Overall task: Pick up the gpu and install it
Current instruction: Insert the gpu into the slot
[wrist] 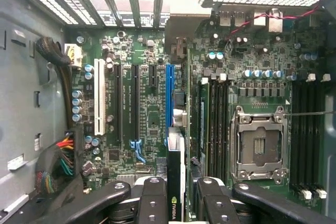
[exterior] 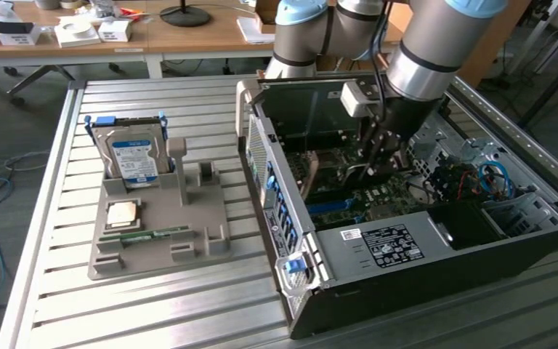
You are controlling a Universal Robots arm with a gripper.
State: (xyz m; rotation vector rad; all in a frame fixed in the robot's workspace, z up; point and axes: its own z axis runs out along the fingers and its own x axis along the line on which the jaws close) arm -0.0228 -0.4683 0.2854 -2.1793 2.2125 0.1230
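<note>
My gripper is shut on the gpu, a thin card seen edge-on with a dark edge and a green logo between the black fingers. The card hangs just above the motherboard, lined up along the blue expansion slot. Whether it touches the slot I cannot tell. In the exterior view the gripper reaches down inside the open computer case, and the arm hides most of the card.
On the exterior view's left, a grey fixture tray holds a hard drive, a processor chip and a memory strip. Black and white slots, memory slots, a processor socket and cable bundles surround the card.
</note>
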